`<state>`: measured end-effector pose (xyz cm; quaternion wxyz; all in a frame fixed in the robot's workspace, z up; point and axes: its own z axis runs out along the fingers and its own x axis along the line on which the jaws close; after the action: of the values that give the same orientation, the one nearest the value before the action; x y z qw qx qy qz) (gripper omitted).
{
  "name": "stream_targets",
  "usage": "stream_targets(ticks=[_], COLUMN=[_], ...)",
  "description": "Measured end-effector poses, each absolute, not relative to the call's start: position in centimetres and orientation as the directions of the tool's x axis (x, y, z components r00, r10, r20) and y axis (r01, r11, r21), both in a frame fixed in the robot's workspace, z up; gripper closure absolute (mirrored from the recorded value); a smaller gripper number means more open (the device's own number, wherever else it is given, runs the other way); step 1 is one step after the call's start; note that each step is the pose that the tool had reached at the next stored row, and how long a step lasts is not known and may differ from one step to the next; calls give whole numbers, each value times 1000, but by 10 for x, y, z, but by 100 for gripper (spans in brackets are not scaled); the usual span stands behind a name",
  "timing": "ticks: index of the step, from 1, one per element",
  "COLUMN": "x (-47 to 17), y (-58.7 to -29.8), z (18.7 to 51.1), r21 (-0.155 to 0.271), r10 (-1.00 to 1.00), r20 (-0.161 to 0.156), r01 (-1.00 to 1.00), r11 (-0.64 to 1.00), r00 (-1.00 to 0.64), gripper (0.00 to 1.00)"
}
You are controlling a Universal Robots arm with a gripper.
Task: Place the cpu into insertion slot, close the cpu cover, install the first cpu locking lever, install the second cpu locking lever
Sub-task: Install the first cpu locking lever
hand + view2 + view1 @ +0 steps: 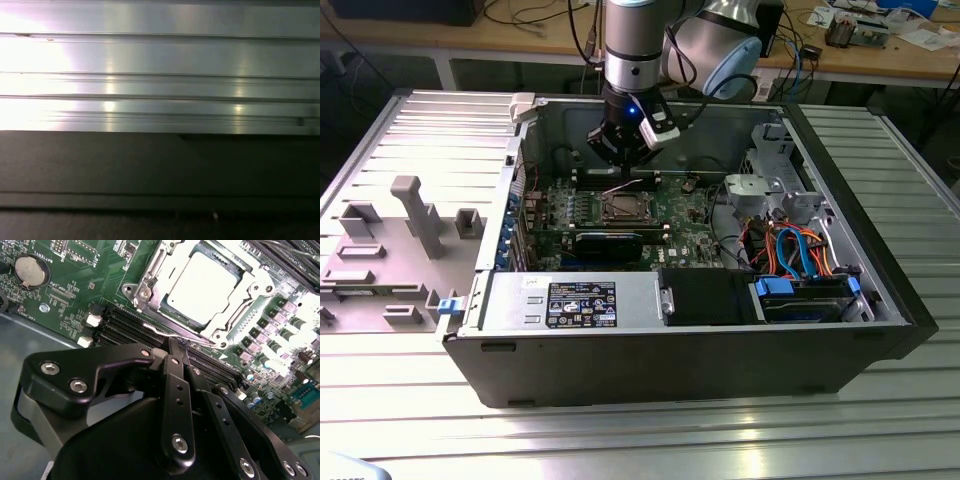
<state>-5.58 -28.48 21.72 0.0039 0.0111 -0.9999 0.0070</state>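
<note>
Above socket | cpu (205, 287) seated under cpu cover (150, 277) | pincer (178, 347) clenched, empty | labels unreadable

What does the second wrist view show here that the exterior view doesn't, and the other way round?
Second wrist view alone: the cpu seated in the insertion slot with the cpu cover down around it, a thin lever wire along one edge, and a coin battery.

Exterior view alone: the whole computer case, its blue and orange cables and the ribbed table.

Both: the tool close above the socket and the green motherboard.
</note>
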Motion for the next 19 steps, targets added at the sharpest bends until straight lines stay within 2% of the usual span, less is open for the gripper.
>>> stream_targets(ticks=[8,12,19], x=[-58,-65,-71], y=[-286,-290,-291], z=[229,229,234], r21=[-9,20,20], r10=[-22,-22,-22], r20=[3,1,-9], r01=[-22,-22,-23], r11=[1000,1000,1000], r00=[-1000,-1000,-1000], gripper=[89,89,89])
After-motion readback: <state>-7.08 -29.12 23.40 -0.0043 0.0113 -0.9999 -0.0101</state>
